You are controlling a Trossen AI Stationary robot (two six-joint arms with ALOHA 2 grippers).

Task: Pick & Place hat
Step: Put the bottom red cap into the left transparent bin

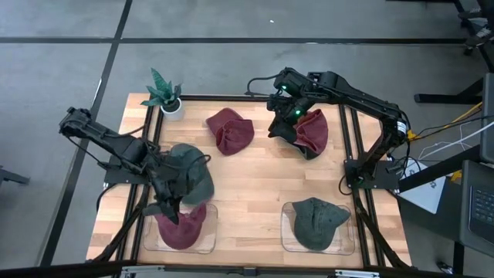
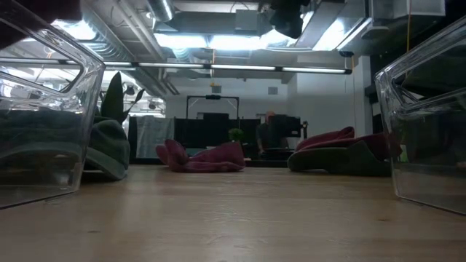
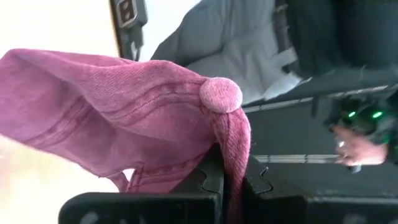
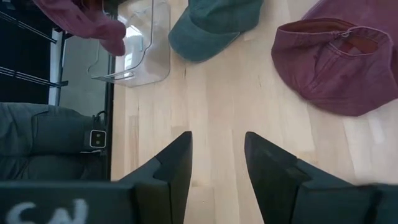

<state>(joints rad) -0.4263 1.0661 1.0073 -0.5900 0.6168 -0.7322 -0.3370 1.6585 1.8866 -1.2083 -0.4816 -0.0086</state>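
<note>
1. Left gripper (image 3: 233, 180) is clamped on a maroon hat (image 3: 124, 112), holding it over the left clear bin (image 1: 207, 235) at the table's (image 1: 247, 185) front.
2. Right gripper (image 4: 217, 155) hovers part-open and empty at the far right, above another maroon hat (image 1: 315, 130).
3. A third maroon hat (image 1: 230, 131) lies mid-table; a green hat (image 1: 318, 222) sits in the right bin (image 1: 287, 232), another (image 1: 197, 174) near the left gripper.

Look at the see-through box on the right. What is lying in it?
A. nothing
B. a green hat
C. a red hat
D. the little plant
B: in the high view a green hat lies in the right clear box, while the red hats sit elsewhere.
</note>
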